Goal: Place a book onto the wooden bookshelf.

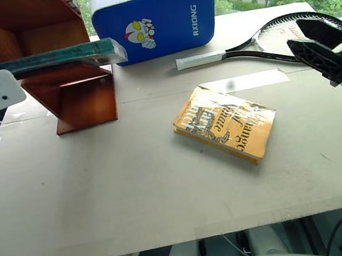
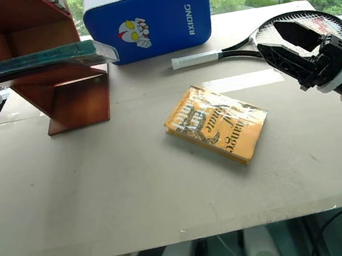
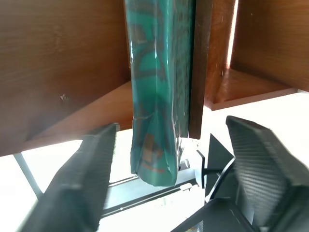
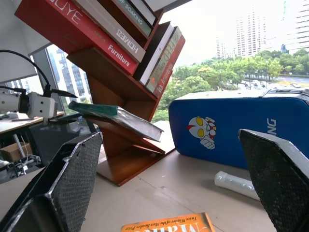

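Note:
The book, teal-green in shiny clear wrap, lies flat on a lower shelf of the wooden bookshelf, its near end jutting past the shelf edge. In the left wrist view my left gripper is open; the book's end stands between the spread fingers without touching either. The right wrist view shows the same gripper just off the book's outer end. My right gripper hangs open and empty over the table's right side, above the racket head.
A yellow-orange book lies mid-table. A blue padded case stands at the back beside the shelf. A racket with a white grip lies at the back right. Several books fill the upper shelves.

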Tool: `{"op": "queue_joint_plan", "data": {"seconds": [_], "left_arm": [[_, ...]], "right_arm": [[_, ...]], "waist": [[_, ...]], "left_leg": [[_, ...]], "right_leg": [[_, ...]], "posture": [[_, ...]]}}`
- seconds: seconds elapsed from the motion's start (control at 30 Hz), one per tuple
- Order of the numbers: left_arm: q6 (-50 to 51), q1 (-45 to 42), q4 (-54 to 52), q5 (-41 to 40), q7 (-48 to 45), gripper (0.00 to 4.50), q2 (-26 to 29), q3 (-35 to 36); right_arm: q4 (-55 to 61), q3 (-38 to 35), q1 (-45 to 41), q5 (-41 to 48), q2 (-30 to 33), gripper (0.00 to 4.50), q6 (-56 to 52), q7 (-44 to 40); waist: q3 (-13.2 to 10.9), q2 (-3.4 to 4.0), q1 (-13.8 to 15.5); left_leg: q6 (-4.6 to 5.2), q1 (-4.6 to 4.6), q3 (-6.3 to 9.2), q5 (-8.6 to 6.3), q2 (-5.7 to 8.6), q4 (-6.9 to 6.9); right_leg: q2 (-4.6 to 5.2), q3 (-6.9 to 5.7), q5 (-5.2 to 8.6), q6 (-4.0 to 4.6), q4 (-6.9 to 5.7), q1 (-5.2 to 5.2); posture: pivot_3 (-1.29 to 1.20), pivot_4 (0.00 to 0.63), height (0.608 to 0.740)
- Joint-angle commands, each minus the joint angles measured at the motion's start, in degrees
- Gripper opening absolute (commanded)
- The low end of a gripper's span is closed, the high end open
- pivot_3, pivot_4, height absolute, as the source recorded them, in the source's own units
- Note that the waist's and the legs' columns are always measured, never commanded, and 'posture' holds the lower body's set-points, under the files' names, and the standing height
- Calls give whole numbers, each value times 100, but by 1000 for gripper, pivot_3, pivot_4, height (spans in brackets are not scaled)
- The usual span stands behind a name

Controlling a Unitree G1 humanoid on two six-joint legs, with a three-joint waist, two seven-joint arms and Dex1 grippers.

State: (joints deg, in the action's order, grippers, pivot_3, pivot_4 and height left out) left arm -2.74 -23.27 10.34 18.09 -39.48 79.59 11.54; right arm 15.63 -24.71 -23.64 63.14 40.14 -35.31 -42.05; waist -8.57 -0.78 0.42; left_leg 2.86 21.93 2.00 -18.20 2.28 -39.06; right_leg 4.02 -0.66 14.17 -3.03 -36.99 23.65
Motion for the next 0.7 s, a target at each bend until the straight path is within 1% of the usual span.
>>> {"op": "queue_joint_plan", "data": {"seconds": [0.03,0.1,0.17,0.27,0.33,0.37,0.4,0.47,0.53,0.63,0.7], "left_arm": [[63,137,-243,-7,218,4446,31,586],[123,217,-385,-103,329,4446,-109,853],[302,234,-666,-443,320,4446,-411,1146],[424,344,-1116,-995,58,4446,-825,1353],[622,595,-1616,-1674,-275,4446,-1304,1393],[864,851,-1995,-1999,-345,4446,-1672,1294],[1238,1096,-2454,-2380,-232,4446,-2198,1145],[1936,1633,-3188,-2984,-61,4446,-3052,858],[2359,1948,-3597,-3288,-20,4446,-3482,768],[2673,2843,-4062,-3673,88,4446,-4297,297],[2784,3285,-4185,-3743,111,4446,-4554,85]], "right_arm": [[49,-108,-85,-58,-18,4500,163,-24],[10,-62,-92,-121,-23,4500,190,-72],[-45,-16,-82,-221,-25,4500,227,-149],[-103,7,-48,-343,-5,4500,257,-250],[-145,24,90,-491,32,4500,313,-376],[-168,52,290,-657,53,4500,404,-513],[-189,126,587,-961,99,4500,595,-709],[-223,165,1142,-1338,61,4500,864,-898],[-247,129,1429,-1484,-23,4500,1009,-906],[-357,75,2293,-2146,-118,4500,1599,-1068],[-502,47,2731,-2459,-192,4500,2000,-1182]], "waist": [[0,0,-4],[0,0,-8],[0,0,-3],[0,0,8],[3,3,15],[4,3,22],[13,12,36],[28,21,53],[24,8,28],[25,3,-4],[31,13,7]], "left_leg": [[0,1,0,0,0,0],[0,1,0,0,0,0],[0,0,0,0,0,-1],[0,1,3,0,-1,-8],[-1,0,2,0,-2,-10],[0,0,1,0,-1,-11],[0,1,3,0,-1,-13],[1,2,7,-1,-1,-14],[7,9,9,-5,-1,-19],[6,9,9,-5,-2,-24],[5,-15,6,-5,-3,-15]], "right_leg": [[0,0,0,0,0,0],[2,0,0,0,1,0],[4,1,0,0,0,1],[10,0,0,0,-4,0],[12,3,0,0,-5,-1],[15,6,0,1,-6,-1],[17,12,0,1,-5,-2],[21,15,-1,1,0,-10],[21,15,-1,1,-9,-10],[15,24,-1,0,-6,1],[16,32,-1,0,0,-19]], "posture": [[0,150,740],[0,150,740],[0,150,740],[0,150,740],[0,150,740],[0,150,740],[0,150,740],[0,150,740],[0,150,740],[0,150,740],[0,150,740]]}}
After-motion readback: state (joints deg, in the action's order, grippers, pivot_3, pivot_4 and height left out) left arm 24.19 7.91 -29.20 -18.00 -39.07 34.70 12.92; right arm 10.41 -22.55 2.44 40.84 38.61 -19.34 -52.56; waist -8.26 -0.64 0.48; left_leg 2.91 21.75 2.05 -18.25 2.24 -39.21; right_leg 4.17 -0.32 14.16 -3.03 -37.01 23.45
